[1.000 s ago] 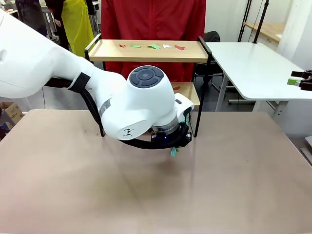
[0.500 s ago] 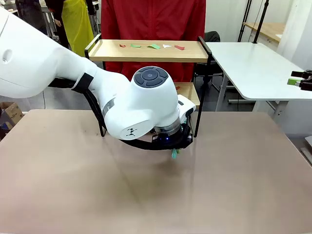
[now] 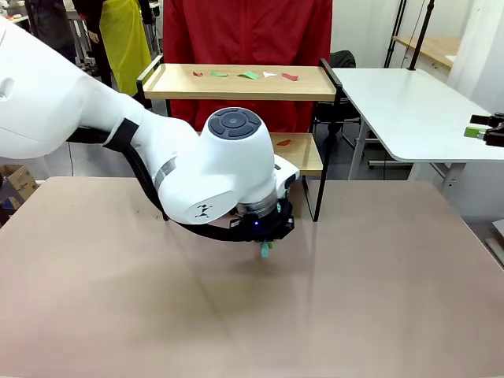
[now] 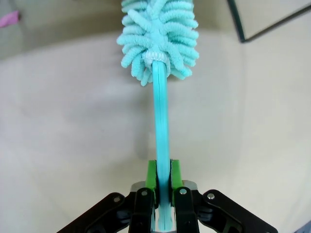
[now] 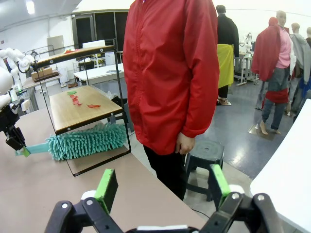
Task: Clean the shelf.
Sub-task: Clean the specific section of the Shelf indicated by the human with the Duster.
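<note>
The shelf stands at the table's far edge: two light wooden boards in a thin black frame. Red, green and white scraps lie on its top board, and a red one lies on the lower board. My left gripper hangs low over the table in front of the shelf, shut on the handle of a teal fluffy duster. In the right wrist view the duster's head lies under the shelf's lower board. My right gripper is open and holds nothing, off at the right.
A person in a red jacket stands right behind the shelf. A white table sits at the far right. A black stool is on the floor by the person. The brown table has free room in front.
My left wrist has shifted a little to the left with the duster still in its grip. The right gripper has stayed where it was.
</note>
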Motion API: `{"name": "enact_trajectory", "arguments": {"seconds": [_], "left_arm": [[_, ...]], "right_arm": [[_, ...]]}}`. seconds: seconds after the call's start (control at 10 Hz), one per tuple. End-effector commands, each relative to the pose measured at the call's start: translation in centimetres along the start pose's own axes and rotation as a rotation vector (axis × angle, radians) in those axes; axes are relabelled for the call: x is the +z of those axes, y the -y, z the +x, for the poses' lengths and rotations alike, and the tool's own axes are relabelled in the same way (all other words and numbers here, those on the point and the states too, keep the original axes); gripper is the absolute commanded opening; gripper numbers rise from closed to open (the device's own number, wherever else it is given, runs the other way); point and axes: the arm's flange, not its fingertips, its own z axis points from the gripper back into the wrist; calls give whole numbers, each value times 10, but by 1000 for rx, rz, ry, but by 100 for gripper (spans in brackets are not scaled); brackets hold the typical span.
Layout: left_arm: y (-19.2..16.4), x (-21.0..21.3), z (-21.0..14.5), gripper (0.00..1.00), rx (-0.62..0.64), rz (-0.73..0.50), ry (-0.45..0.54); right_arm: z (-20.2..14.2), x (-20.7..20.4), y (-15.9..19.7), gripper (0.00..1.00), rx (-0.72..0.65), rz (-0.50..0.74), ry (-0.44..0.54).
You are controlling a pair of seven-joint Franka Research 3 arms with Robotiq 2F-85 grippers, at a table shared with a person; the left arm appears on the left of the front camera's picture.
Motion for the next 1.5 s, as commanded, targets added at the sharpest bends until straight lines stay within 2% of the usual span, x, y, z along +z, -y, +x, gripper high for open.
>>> {"name": "enact_trajectory", "arguments": {"seconds": [0.0,0.5,0.8,1.2,1.4], "left_arm": [[-24,3,-7,13,40,41,4],[-93,9,0,13,82,149,30],[-135,9,2,13,99,265,48],[-179,18,-1,13,132,405,67],[-182,20,-4,13,151,422,101]], "right_arm": [[2,-1,-1,100,2,1,1],[2,-1,-1,100,2,1,1],[2,-1,-1,100,2,1,1],[2,-1,-1,100,2,1,1],[2,-1,-1,100,2,1,1]]}}
